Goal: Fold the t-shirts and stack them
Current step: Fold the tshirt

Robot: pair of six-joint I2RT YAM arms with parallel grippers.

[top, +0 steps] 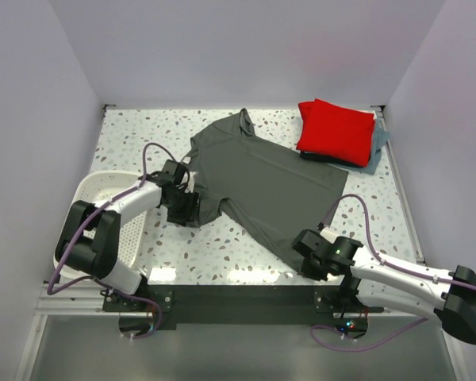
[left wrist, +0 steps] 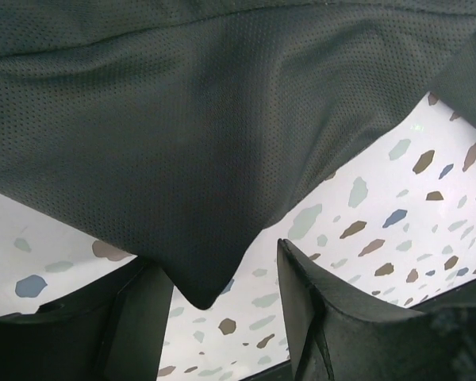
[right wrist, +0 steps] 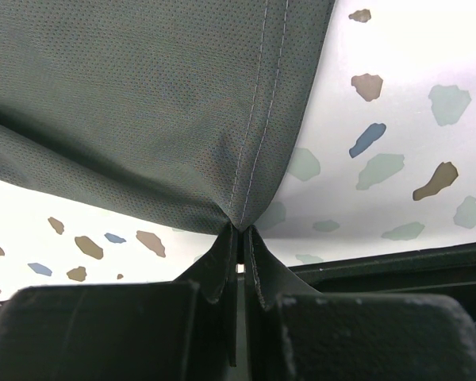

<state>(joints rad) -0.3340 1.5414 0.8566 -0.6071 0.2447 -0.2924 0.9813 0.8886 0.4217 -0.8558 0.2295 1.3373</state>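
We judge the dark grey mesh t-shirt point(top: 262, 182) limp, light; right gripper point(right wrist: 239, 232) pinches its hem corner, left gripper point(left wrist: 218, 266) gapes astride sleeve tip.

free: table point(top: 135, 131) far-left corner | blocked: grey shirt point(top: 262, 175) centre, basket point(top: 87, 186) left edge, red shirt point(top: 337, 131) far-right

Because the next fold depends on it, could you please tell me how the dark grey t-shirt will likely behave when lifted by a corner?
Probably very floppy: the dark grey t-shirt puckers into creases where the right gripper pinches its hem. Likely light, since the fine mesh knit looks thin. Pushed, it would probably bunch rather than slide, as its sleeve lies in soft folds.
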